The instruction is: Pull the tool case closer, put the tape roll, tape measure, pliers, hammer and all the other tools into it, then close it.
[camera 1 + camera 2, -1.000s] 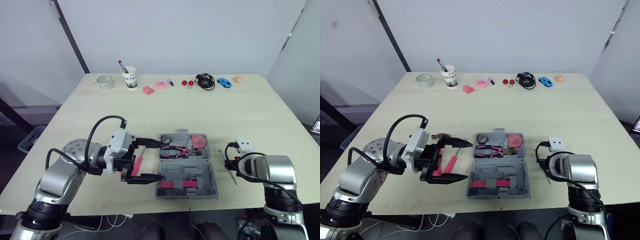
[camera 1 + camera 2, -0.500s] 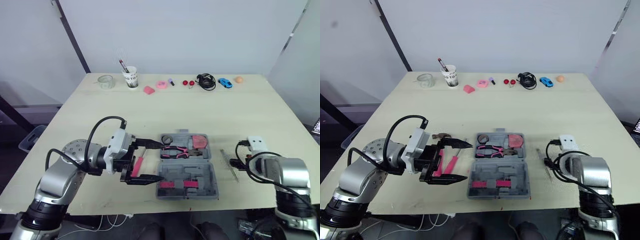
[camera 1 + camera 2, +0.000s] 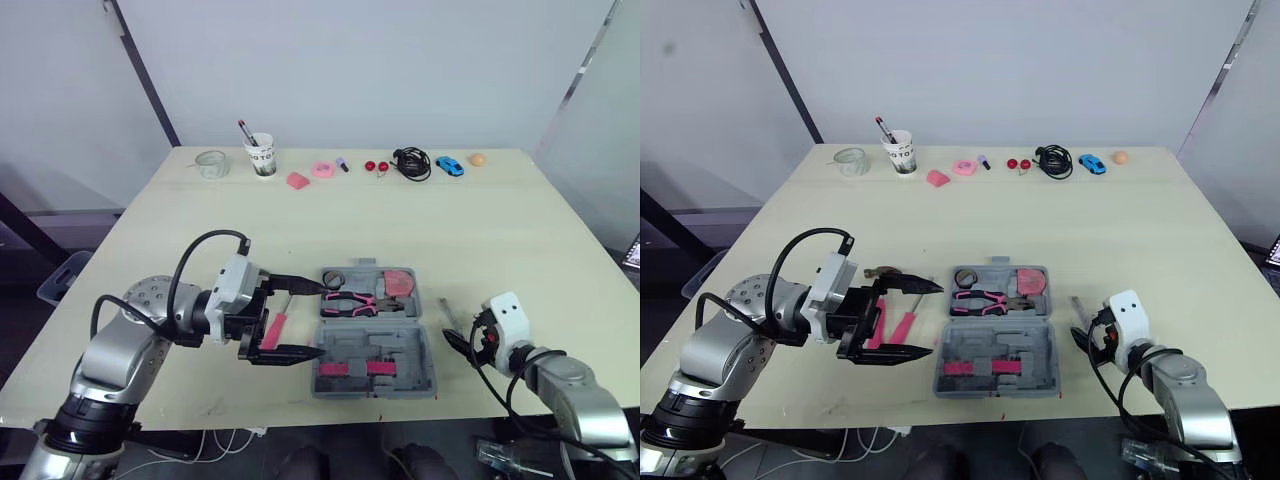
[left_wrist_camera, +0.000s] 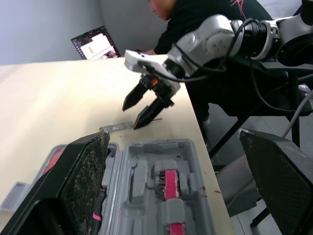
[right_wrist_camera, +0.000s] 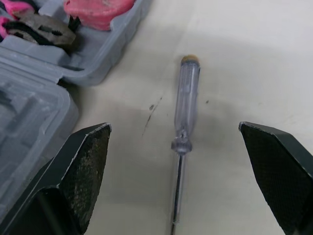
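Now our right gripper [image 4: 131,116] hangs spread wide, holding nothing, over the clear-handled screwdriver [image 5: 188,93] just right of the open tool case [image 3: 425,345]. Our left gripper [image 3: 316,320], likewise agape and empty, reaches level toward the case's left edge, above the hammer [image 3: 880,272].

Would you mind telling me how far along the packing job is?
Done: the case sits near, open, with pliers inside. In hand: nothing gripped; the open right gripper hovers over the screwdriver beside the case, the open left gripper by the hammer and pink-handled tools. Left: pack those, then shut the case.
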`<move>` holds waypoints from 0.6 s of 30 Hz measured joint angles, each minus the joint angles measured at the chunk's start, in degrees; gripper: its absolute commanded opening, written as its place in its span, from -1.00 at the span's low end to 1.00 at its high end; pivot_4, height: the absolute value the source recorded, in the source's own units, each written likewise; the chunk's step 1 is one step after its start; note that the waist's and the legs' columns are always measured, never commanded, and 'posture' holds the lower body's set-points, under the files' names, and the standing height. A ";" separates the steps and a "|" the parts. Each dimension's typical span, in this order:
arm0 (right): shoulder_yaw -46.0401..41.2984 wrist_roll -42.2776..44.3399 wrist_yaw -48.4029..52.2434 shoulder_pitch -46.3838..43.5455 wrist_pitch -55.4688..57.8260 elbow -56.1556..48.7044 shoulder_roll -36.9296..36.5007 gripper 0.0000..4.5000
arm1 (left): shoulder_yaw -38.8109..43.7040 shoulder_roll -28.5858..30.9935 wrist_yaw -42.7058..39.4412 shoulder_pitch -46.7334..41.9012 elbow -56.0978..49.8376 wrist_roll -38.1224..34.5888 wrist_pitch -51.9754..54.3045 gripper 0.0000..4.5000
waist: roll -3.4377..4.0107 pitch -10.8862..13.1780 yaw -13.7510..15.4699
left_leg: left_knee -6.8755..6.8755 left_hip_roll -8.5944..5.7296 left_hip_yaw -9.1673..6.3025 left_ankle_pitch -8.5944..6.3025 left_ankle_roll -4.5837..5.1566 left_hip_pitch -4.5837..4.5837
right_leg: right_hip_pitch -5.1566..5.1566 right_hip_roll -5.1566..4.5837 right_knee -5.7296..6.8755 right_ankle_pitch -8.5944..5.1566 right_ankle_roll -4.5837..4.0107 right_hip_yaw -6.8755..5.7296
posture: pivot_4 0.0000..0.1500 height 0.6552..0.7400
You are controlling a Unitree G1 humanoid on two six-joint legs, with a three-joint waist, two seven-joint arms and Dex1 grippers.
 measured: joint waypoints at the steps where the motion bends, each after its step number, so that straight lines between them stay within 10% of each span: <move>1: 0.12 -0.16 -0.19 0.29 -2.47 1.53 0.13 0.96 | 0.00 0.01 -0.06 -0.02 0.00 0.10 0.00 1.00 | 0.02 0.01 0.00 | 0.00 0.00 0.00 0.00 0.00 0.00 | 0.00 0.00 0.00 0.00 0.00 0.00 | 1.00 1.00; 5: 0.45 -0.46 -1.26 0.34 -9.79 7.51 0.86 0.86 | -0.02 -0.02 0.05 -0.58 0.00 0.13 0.05 1.00 | 0.01 0.01 0.00 | 0.00 0.00 0.00 0.00 0.00 0.00 | 0.00 0.00 0.01 0.00 -0.01 0.01 | 1.00 1.00; 15: 1.80 -0.32 -1.77 0.01 -16.63 12.24 0.80 -0.94 | -0.03 0.01 -0.20 -0.68 0.00 0.14 0.13 1.00 | 0.00 0.00 0.01 | 0.00 0.01 -0.01 0.00 0.00 0.02 | 0.00 0.00 0.02 0.00 -0.01 0.03 | 1.00 1.00; 18: 1.98 -0.34 -1.95 -0.32 -17.18 12.78 0.79 -0.98 | -0.04 0.02 -0.24 -0.68 0.00 0.13 0.20 1.00 | 0.00 0.00 0.02 | 0.00 0.01 -0.01 0.00 0.00 0.02 | 0.00 0.00 0.02 0.00 -0.02 0.03 | 1.00 1.00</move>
